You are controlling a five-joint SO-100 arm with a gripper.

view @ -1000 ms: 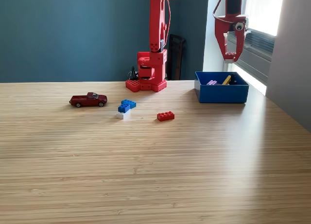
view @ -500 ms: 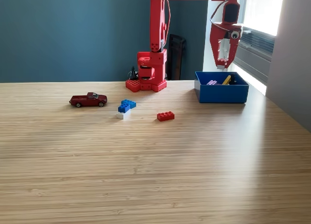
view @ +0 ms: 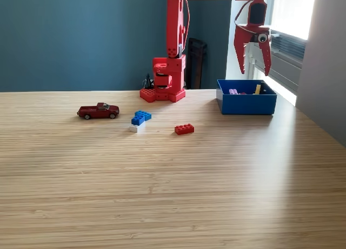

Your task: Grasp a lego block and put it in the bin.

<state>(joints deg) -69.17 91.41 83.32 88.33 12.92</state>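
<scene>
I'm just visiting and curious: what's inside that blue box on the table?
Over the near wall of the bin a purple lego block and a yellow piece stick up. The wall hides the bin's floor. The open gripper hangs above it.

One red arm (view: 174, 44) with one gripper (view: 253, 65), one blue bin (view: 246, 103) holding at least two small pieces, one red lego block (view: 184, 129), two blue blocks (view: 140, 118), one white block (view: 133, 128), one toy car (view: 98, 110)
</scene>
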